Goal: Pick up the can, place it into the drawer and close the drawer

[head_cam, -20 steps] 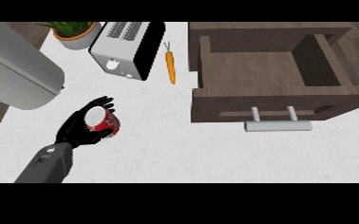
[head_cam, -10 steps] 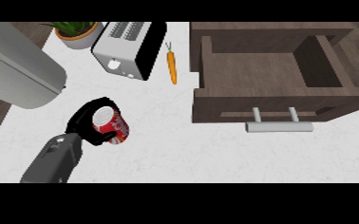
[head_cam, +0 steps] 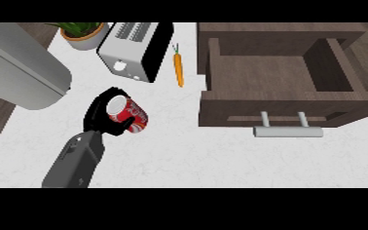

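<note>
Looking down at the counter [head_cam: 215, 161], you are seeing only one hand: the left hand [head_cam: 101, 119], coming up from the lower left of the frame on its grey forearm [head_cam: 75, 161]. Its black fingers are curling round the can [head_cam: 129, 114], gripping it, with the thumb lying across the can's lower side. The can is red with white lettering, its pale top is facing up toward you, and it is tilting with that top toward the upper left. It is sitting left of centre in the frame, well apart from the drawer [head_cam: 277, 78]; you cannot tell whether it is touching the counter or hanging above it.

The drawer is standing open at the right of the frame, its brown wooden inside showing bare. Its metal handle [head_cam: 287, 129] is sticking out below the front panel, toward the lower right.

Between the can and the drawer, higher in the frame, a carrot [head_cam: 179, 70] is lying on the counter, leafy end up, just beside the drawer's left wall. Left of the carrot a toaster [head_cam: 133, 48] is standing at a slant. A potted plant [head_cam: 82, 31] is sitting at the upper left, and a large grey rounded body [head_cam: 28, 73] is filling the left edge below it.
</note>
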You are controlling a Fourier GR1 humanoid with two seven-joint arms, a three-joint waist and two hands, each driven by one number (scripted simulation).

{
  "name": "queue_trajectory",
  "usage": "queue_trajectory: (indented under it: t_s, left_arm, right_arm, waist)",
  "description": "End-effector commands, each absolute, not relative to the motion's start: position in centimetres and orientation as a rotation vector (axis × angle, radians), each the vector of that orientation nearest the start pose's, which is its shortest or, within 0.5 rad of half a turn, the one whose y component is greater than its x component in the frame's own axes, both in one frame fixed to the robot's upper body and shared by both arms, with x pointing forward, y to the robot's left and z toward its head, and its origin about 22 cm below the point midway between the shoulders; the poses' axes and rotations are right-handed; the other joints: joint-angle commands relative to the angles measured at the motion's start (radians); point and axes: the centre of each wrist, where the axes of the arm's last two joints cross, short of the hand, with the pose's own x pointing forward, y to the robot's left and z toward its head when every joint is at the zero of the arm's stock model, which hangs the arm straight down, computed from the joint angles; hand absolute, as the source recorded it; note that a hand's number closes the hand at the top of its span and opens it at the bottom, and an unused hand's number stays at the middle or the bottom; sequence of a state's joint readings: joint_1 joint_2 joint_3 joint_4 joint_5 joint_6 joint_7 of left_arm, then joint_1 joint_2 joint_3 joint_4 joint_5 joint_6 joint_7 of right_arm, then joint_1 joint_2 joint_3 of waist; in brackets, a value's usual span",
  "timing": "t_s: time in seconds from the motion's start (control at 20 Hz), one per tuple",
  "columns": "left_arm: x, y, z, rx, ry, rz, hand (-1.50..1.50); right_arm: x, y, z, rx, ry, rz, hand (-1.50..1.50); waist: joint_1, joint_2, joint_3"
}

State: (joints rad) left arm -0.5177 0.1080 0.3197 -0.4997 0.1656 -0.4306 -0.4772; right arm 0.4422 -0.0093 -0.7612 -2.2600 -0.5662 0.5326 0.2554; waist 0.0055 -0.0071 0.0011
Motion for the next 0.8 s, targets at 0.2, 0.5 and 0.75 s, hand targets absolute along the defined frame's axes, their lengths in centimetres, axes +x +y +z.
queue_trajectory:
  t_s: [0.2, 0.5, 0.75]
  left_arm:
    - [34.1, 22.6, -4.8, -0.302, -1.635, 0.278, 1.50]
    - [34.4, 20.9, 1.8, -0.256, -1.676, 0.224, 1.50]
    - [34.3, 17.9, 7.3, -0.282, -1.675, 0.191, 1.50]
  right_arm:
    - [5.6, -38.3, 11.5, -0.198, -1.763, -0.141, -1.50]
    - [5.0, -37.2, 11.4, -0.202, -1.765, -0.137, -1.50]
    - [4.4, -36.0, 13.2, -0.169, -1.772, -0.132, -1.50]
  waist:
    - [0.007, -0.004, 0.001]
    - [0.005, -0.004, 0.001]
    - [-0.007, 0.000, -0.001]
